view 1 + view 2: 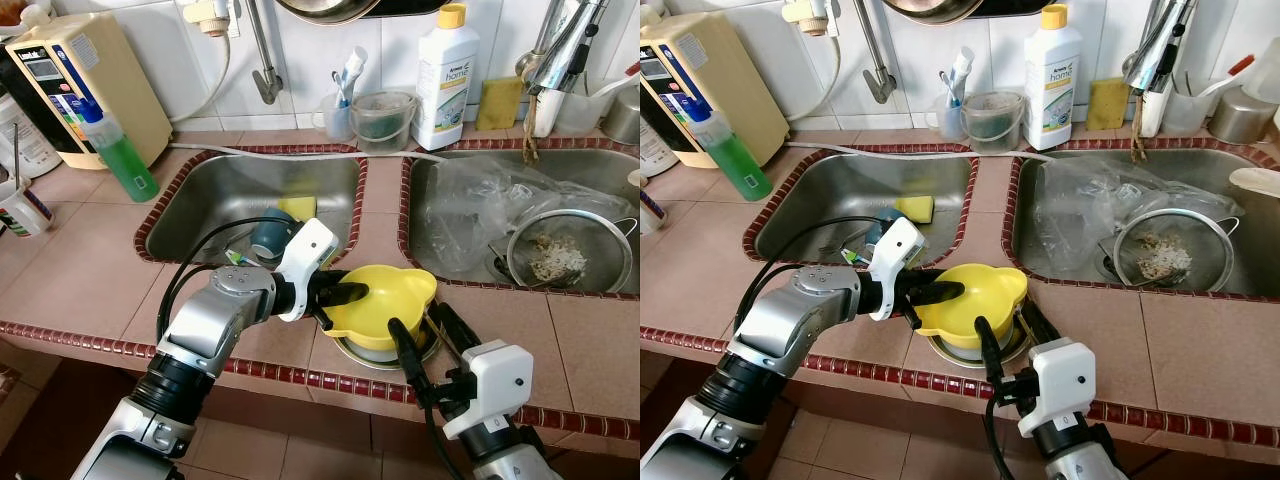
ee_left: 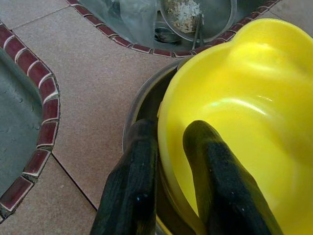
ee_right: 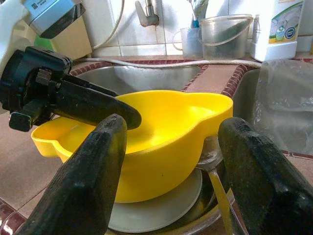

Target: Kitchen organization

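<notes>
We see a bright yellow bowl (image 1: 385,297) on a table (image 1: 90,270) of pinkish-tan tiles edged in dark red, both sinks (image 1: 210,190) steel grey. Our gripper (image 1: 338,303) fingers are black, the arms silver. Behind stand a green bottle (image 1: 125,160) with a blue cap, a white bottle (image 1: 446,85) capped yellow, and a yellow sponge (image 1: 297,208)

Tiled kitchen worktop (image 1: 90,275) with twin sinks

Two steel basins, left (image 1: 215,195) and right (image 1: 590,175), sit in pinkish tile edged with dark red trim; white wall tiles (image 1: 300,50) rise at the far side, brown floor tiles (image 1: 270,440) lie near.
</notes>
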Tool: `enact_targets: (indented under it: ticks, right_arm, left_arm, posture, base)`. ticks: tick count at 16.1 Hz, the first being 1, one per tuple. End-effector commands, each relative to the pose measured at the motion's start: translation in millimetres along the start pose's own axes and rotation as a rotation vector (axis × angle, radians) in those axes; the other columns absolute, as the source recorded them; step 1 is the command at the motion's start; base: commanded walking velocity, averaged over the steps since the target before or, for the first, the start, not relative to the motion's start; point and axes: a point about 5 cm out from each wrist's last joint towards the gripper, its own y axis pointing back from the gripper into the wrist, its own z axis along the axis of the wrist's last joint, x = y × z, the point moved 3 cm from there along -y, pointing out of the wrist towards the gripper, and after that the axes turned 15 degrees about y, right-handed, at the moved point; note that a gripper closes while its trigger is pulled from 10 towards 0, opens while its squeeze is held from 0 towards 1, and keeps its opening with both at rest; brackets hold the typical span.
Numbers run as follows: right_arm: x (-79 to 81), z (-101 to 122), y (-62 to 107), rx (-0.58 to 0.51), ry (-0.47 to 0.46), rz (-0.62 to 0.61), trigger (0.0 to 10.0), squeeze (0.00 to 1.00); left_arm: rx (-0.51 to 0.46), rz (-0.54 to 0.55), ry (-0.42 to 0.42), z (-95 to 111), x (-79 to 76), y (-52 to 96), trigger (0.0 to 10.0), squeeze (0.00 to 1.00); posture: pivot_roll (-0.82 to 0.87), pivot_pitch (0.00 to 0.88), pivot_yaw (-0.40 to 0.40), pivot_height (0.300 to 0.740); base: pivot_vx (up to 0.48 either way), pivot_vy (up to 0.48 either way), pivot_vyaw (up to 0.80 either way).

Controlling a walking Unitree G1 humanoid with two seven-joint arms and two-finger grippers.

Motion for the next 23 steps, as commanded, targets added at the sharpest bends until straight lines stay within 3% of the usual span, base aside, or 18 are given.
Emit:
enact_targets:
  ticks: [1, 6, 16, 17, 18, 23]
  right_arm:
    - [3.6, -2, -0.3, 0.009, -0.009, 0.008, 10.0, 0.00]
    - [3.3, -2, -0.5, 0.007, -0.005, 0.006, 10.0, 0.00]
    - [-1.7, 3, -6.3, -0.025, -0.003, 0.009, 10.0, 0.00]
    - [-2.4, 3, -6.5, -0.028, -0.002, 0.008, 10.0, 0.00]
    - [-2.8, 4, -6.8, -0.029, -0.003, 0.009, 10.0, 0.00]
    - [-4.1, 7, -8.3, -0.046, -0.014, 0.009, 10.0, 0.00]
  left_arm:
    - [-0.006, 0.011, -0.013, 4, 0.6, 1.8, 0.0, 0.00]
    - [-0.025, 0.017, -0.006, 7, 0.8, 1.4, 0.0, 0.00]
    - [-0.115, 0.116, -0.016, 30, 24.9, 11.6, 0.0, 0.00]
    - [-0.112, 0.114, -0.027, 30, 24.3, 10.9, 5.6, 0.00]
    - [-0.105, 0.128, -0.009, 28, 25.4, 8.3, 10.0, 0.00]
    - [-0.106, 0.143, 0.007, 29, 28.5, 6.7, 10.0, 0.00]
  posture:
    - [-0.23, 0.065, 0.191, 0.740]
    - [-0.23, 0.064, 0.190, 0.740]
    - [-0.24, 0.052, 0.165, 0.740]
    - [-0.24, 0.052, 0.164, 0.740]
    - [-0.24, 0.052, 0.162, 0.740]
    - [-0.24, 0.051, 0.162, 0.740]
  base:
    - [0.000, 0.000, 0.00]
    - [0.000, 0.000, 0.00]
    - [0.000, 0.000, 0.00]
    - [0.000, 0.000, 0.00]
    - [0.000, 0.000, 0.00]
    - [0.000, 0.000, 0.00]
